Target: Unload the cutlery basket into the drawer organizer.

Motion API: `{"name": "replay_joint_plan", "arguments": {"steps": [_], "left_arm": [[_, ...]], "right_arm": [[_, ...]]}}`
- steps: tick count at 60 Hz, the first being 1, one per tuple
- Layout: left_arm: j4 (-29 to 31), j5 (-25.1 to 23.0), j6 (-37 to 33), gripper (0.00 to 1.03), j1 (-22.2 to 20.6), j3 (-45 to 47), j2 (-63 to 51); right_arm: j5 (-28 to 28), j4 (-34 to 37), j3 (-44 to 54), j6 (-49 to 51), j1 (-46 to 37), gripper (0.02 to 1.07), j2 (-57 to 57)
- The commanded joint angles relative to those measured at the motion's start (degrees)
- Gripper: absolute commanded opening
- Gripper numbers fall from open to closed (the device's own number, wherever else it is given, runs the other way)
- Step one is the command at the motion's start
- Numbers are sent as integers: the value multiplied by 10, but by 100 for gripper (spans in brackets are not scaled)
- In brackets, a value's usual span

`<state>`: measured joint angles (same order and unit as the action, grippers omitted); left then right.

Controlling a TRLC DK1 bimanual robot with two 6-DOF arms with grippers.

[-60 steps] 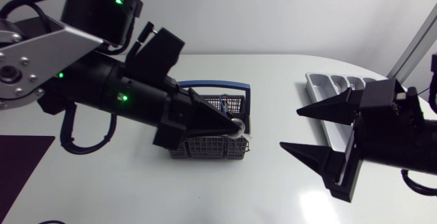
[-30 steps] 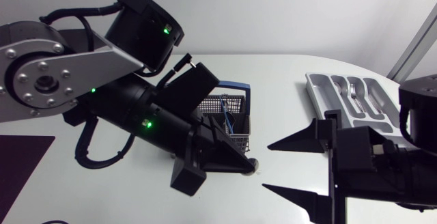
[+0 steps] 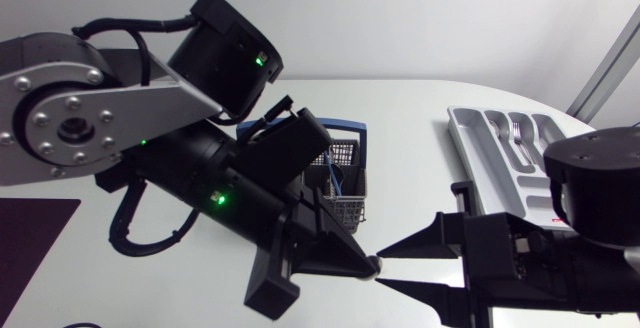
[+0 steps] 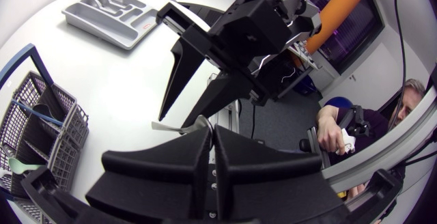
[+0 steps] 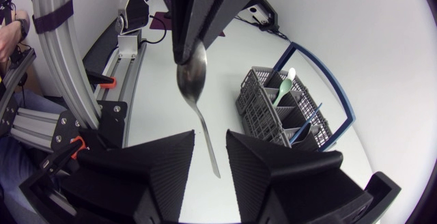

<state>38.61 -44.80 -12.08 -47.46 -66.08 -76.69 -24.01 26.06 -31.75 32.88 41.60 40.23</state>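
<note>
1. The metal spoon [image 5: 193, 80] hangs in the air over the table [image 3: 420, 108], near the cutlery basket [image 5: 287, 108] and well apart from the drawer organizer [image 3: 480, 133]. Its bowl is uppermost and its handle points down.
2. The left gripper [image 5: 194, 43] is clamped on the spoon's bowl. This looks a shallow hold on a curved, polished surface.
3. The right gripper [image 5: 211, 138] sits under the spoon, fingers spread. The handle's end lies between them, and neither finger seems to touch it.
4. By my judgement the spoon is stiff, light and slippery. The flat handle, taken well up from its tip, gives the broad fingers the surest seat. A pinch at the very end may let it swing.
5. The basket stands on the table with a pale green plastic spoon [image 5: 283, 84] and a blue-handled piece [image 5: 304, 128] inside.
6. The organizer lies by the table's far edge, a fork [image 3: 517, 133] in one compartment.
</note>
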Motion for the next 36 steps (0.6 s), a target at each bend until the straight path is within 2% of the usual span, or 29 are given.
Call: {"name": "replay_joint_plan", "arguments": {"steps": [1,12,19,36], "left_arm": [[8,-13,-12,4,-4,-21,-9],[8,-16,-12,4,-3,-20,-8],[8,-17,-12,4,-2,-20,-7],[6,-17,-15,4,12,-18,-2]], "right_arm": [[-3,-14,11,10,6,27,6],[-4,-25,6,3,18,27,23],[-1,-32,5,-3,25,8,32],[8,-16,8,-12,27,7,28]]}}
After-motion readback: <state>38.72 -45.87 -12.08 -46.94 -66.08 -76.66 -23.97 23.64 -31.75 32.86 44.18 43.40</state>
